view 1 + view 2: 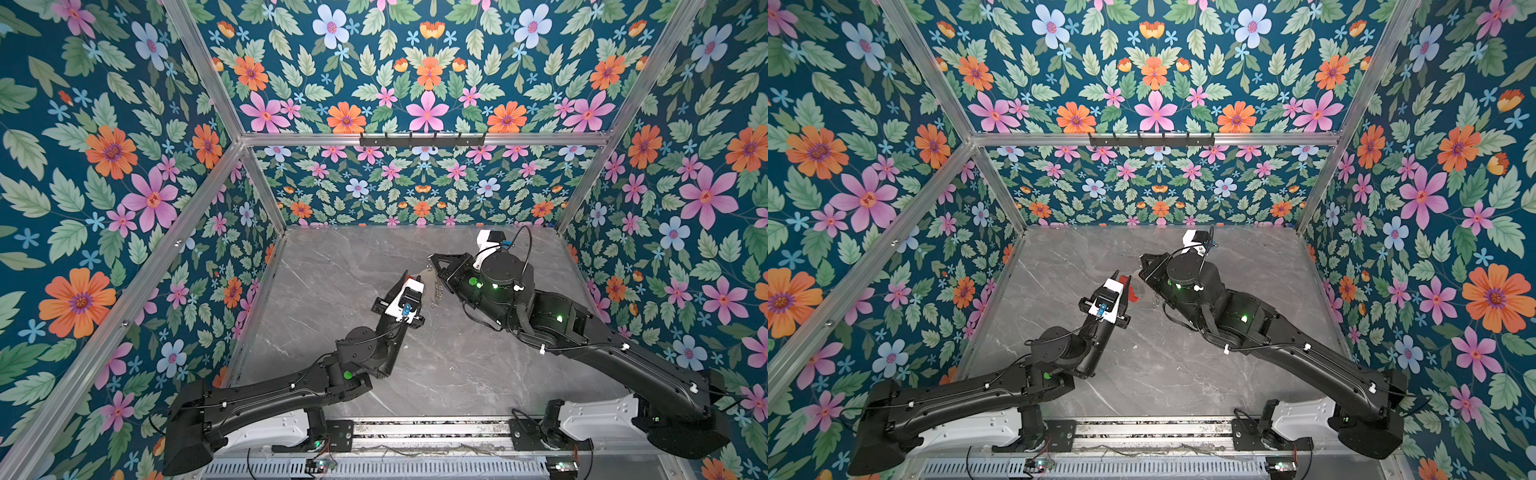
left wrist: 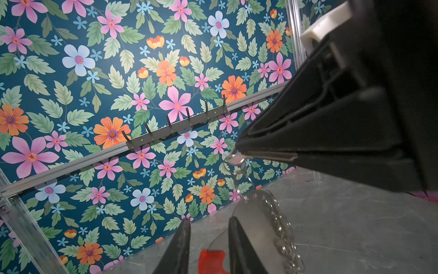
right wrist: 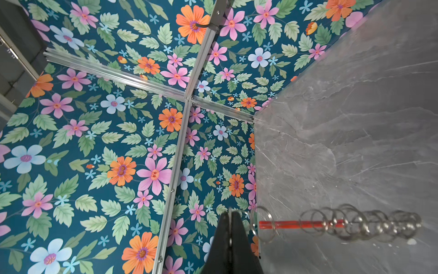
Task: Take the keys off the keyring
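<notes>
The keyring (image 2: 258, 218) is a flat grey crescent plate with a red inner strip (image 2: 211, 258) and a fringe of silver loops (image 2: 284, 232). It hangs above the table, mid-scene in both top views (image 1: 427, 275). My right gripper (image 2: 237, 151) is shut on a small silver key (image 2: 234, 159) at the top. The plate dangles from that key by linked rings. Seen from the right wrist, the shut tips (image 3: 230, 214) sit beside the row of loops (image 3: 355, 225). My left gripper (image 2: 209, 227) reaches up from below, jaws apart, with the red strip between its fingers (image 2: 182, 239).
The grey marble tabletop (image 1: 353, 270) lies under both arms. Floral walls with aluminium posts enclose it on three sides. A dark hook rail (image 1: 422, 140) runs along the back wall, above the arms. A metal rail (image 1: 415, 432) crosses the front edge.
</notes>
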### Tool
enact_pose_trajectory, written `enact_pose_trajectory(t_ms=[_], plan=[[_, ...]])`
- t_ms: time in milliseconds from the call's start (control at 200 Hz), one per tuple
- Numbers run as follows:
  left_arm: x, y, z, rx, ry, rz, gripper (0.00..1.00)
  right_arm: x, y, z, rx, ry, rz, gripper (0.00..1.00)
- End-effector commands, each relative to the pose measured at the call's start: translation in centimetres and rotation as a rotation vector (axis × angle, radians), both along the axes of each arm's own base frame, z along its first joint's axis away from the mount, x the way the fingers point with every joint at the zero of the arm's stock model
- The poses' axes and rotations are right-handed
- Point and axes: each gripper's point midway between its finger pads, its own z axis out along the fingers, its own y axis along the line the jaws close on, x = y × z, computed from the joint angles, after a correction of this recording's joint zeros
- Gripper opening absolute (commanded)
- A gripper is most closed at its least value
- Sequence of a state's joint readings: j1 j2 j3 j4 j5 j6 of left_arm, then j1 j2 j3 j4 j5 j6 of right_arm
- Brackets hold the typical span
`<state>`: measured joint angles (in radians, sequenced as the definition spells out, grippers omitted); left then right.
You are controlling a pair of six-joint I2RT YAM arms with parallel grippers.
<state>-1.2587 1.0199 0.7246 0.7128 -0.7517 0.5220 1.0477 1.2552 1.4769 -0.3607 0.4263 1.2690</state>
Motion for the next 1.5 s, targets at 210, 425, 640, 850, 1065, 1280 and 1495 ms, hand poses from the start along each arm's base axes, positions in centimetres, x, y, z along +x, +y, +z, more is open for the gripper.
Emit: enact_pose_trajectory(t_ms=[210,425,640,850,1065,1280,1495], plan=[[-1.0,-1.8,1.7,-0.056,-0.02,-0.124,0.28,0.0,-0.9,0.4,0.025,0.024,-0.096,0.0],[-0.9,-3.4,1.5,-0.038,-0.018,-0.155,0.23,-0.1,-0.2,0.6,0.028,0.028,-0.074,0.0],[-0.7,-3.7,1.1,-0.049,0.001,-0.159,0.22,-0.3,0.2,0.8,0.03,0.02,-0.061,0.0],[-0.2,-3.5,0.7,-0.033,0.008,-0.117,0.17,-0.6,0.9,1.0,0.035,0.009,-0.034,0.0],[0.3,-2.8,0.6,-0.034,0.003,-0.07,0.15,-0.8,1.4,1.3,0.037,0.0,-0.013,0.0],[0.1,-1.8,0.6,-0.057,0.011,-0.058,0.2,-0.7,1.3,1.3,0.029,-0.009,-0.018,0.0],[0.4,-1.4,0.3,-0.061,0.015,-0.025,0.3,-0.7,1.4,1.7,0.032,-0.025,-0.013,0.0]])
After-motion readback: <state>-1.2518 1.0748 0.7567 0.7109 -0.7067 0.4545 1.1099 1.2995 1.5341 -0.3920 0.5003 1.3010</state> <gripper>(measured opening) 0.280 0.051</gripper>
